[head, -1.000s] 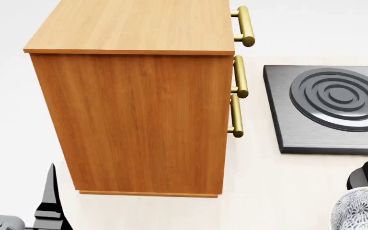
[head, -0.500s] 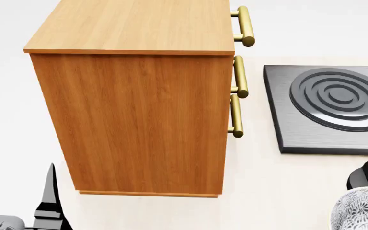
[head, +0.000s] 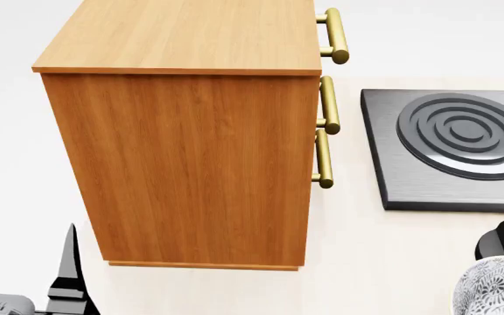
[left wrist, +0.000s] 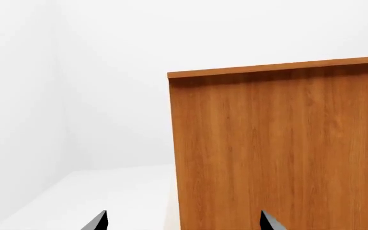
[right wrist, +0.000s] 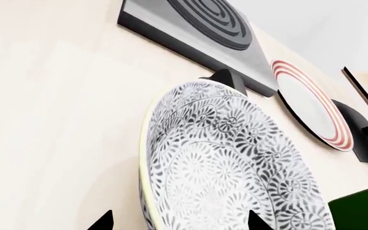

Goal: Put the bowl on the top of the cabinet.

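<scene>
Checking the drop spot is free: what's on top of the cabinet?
Nothing shows on the cabinet top; the head view cuts off its far edge. The bowl sits low on the right.

Cabinet (head: pixel 191 164) top bare; burner slab (head: pixel 453 147) beside, prob. low.

Pale cream tabletop (head: pixel 357 262) with cabinet (head: pixel 191 164), dark burner slab (head: pixel 449 147), bowl (head: pixel 497 289), red-ringed plate (right wrist: pixel 312 103).
</scene>
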You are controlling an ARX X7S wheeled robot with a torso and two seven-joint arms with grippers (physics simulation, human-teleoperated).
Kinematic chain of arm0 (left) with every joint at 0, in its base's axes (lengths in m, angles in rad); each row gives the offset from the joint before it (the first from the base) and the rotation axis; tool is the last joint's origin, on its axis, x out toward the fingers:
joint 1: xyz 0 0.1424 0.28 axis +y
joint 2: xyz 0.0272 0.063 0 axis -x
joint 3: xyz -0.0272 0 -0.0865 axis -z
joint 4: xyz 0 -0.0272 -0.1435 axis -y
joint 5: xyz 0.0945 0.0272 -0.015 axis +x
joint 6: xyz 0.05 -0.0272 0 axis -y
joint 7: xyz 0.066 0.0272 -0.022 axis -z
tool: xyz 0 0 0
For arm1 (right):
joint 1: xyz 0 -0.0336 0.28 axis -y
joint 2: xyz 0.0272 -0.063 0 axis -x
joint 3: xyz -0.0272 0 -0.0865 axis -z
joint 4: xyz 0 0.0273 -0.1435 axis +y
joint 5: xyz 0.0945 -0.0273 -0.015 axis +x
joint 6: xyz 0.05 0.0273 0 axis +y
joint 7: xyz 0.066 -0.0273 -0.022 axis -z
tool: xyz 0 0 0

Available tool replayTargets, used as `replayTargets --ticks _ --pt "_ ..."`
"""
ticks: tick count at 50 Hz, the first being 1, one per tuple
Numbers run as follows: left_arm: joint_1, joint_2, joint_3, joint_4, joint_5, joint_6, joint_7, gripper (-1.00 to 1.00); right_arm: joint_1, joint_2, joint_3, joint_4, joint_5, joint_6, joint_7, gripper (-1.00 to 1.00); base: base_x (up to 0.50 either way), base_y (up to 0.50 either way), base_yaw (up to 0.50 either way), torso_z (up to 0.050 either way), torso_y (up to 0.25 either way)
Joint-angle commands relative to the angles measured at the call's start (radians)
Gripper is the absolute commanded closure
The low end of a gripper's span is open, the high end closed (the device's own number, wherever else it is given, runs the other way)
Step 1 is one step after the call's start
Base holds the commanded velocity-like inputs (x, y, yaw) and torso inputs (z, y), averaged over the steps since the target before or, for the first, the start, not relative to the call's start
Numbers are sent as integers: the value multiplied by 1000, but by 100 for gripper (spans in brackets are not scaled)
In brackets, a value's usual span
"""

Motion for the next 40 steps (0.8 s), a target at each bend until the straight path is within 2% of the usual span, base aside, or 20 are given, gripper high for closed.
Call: replayTargets --ticks 1,36,37,40 --pt "2 -2 2 -1 -1 5 -2 -100 -2 -1 3 -4 1 1 2 -100 0 0 0 0 0" --pt "5 -8 5 -10 -8 20 -9 -100 -3 -5 -5 24 -5 -19 11 -100 0 0 0 0 0" --pt "5 -8 5 -10 -7 20 -10 -100 -4 -4 -8 26 -10 -29 15 100 0 0 0 0 0" --pt "5 -9 6 -6 -8 17 -11 -100 -14 1 -21 25 -17 -43 15 100 0 0 0 0 0"
